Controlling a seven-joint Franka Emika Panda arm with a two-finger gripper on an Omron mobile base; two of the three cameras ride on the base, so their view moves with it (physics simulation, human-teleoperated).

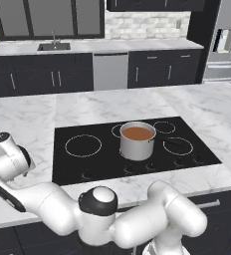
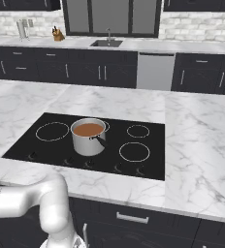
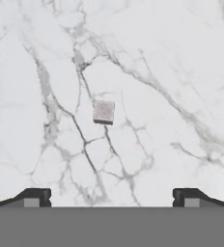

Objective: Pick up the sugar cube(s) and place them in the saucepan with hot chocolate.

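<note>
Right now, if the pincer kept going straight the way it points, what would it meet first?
Probably the marble counter. The open pincer looks down at it, with the pale sugar cube lying slightly left of centre, and the fingertips would likely come down short of it.

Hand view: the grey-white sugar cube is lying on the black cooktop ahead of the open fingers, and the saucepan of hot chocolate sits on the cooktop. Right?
Not quite. The grey-white sugar cube lies on the white marble counter, not the black cooktop; the hand view shows it ahead of the open gripper. The saucepan of hot chocolate does sit on the cooktop.
</note>
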